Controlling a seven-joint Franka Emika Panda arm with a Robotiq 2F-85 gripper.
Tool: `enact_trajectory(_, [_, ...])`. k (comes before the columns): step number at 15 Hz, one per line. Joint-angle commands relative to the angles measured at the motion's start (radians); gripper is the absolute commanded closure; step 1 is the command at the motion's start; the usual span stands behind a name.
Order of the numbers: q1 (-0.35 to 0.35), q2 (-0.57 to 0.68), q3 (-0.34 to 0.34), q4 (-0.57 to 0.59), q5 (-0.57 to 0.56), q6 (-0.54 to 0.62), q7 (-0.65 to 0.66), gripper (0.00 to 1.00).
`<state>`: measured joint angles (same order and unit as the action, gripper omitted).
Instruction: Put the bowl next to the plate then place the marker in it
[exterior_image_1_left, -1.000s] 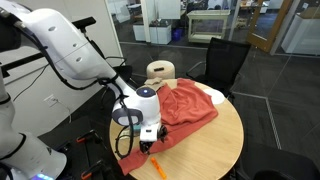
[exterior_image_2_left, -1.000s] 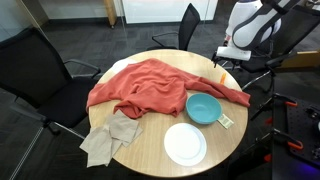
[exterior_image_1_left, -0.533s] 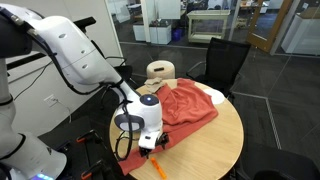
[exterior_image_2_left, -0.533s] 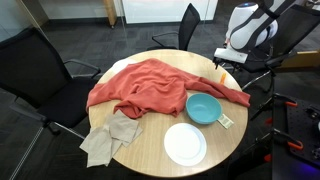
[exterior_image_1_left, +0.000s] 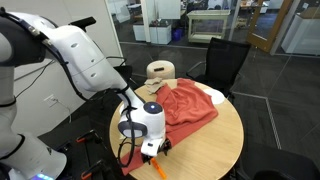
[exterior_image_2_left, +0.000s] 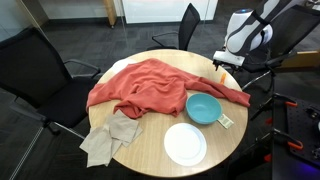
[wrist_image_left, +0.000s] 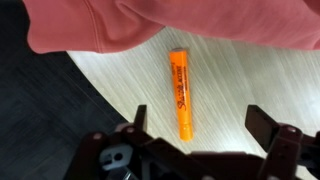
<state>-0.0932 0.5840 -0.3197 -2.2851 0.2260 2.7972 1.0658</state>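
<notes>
Orange marker (wrist_image_left: 181, 93) lies flat on tabletop (wrist_image_left: 245, 85) near the edge, just clear of red cloth (wrist_image_left: 200, 25). Tool (wrist_image_left: 197, 115) above it, jaws apart, straddling the barrel: looks lined up for pickup. Bowl (exterior_image_2_left: 203, 107) sits beside plate (exterior_image_2_left: 185, 143), ready.

On the table (exterior_image_2_left: 140, 152), the bowl (exterior_image_2_left: 203, 107) sits just behind the plate (exterior_image_2_left: 185, 144), beside the cloth (exterior_image_2_left: 150, 85); the marker (wrist_image_left: 180, 93) lies near the cloth's edge.

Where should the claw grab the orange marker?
Around the middle of the marker, coming straight down from above. It lies flat on the table, clear of the cloth, and the open claw has one finger on each side of its long, thin body.
</notes>
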Motion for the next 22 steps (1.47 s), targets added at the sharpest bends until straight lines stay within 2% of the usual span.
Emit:
enact_trajectory(1, [-0.027, 0.048, 0.018, 0.013, 0.026, 0.073, -0.024, 0.00])
enact_trajectory(9, [-0.101, 0.139, 0.067, 0.010, 0.076, 0.182, -0.078, 0.00])
enact_trajectory(10, [-0.110, 0.149, 0.072, 0.010, 0.084, 0.196, -0.084, 0.09])
enact_trajectory(11, [-0.115, 0.157, 0.075, 0.008, 0.090, 0.207, -0.094, 0.26])
enact_trajectory(16, [-0.130, 0.165, 0.084, -0.002, 0.119, 0.255, -0.127, 0.66])
enact_trajectory(21, [-0.108, 0.120, 0.073, -0.030, 0.135, 0.245, -0.138, 0.99])
enact_trajectory(22, [-0.094, 0.101, 0.066, -0.042, 0.134, 0.245, -0.135, 0.94])
